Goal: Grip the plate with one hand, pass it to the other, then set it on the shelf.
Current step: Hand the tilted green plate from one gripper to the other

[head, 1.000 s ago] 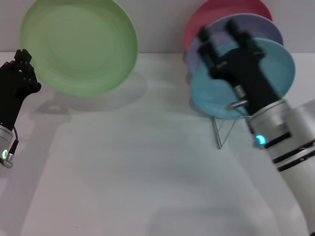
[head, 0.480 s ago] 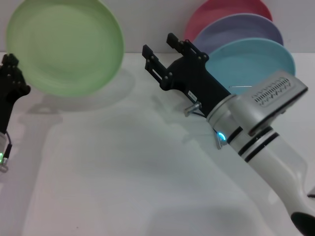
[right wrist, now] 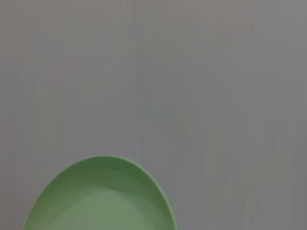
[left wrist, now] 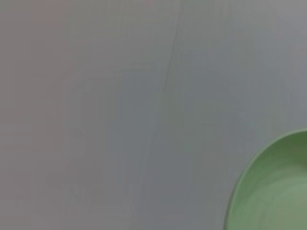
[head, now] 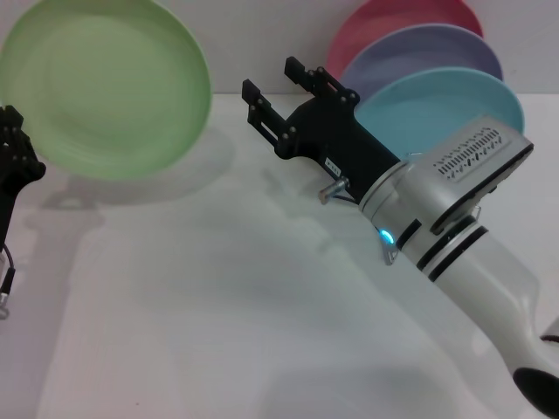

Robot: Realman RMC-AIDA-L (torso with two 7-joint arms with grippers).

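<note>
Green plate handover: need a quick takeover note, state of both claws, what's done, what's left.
Left claw: at the far left, shut on the light-green plate at its lower left edge, holding it up off the table and tilted.
Right claw: open, aimed at the plate from the right, a gap away, not touching.
Wire rack: behind the right arm, already holding the light-blue plate, lavender plate and pink plate.
Done: plate gripped and lifted.
Left: close the right claw on the plate, release the left, set the plate in the rack.
</note>
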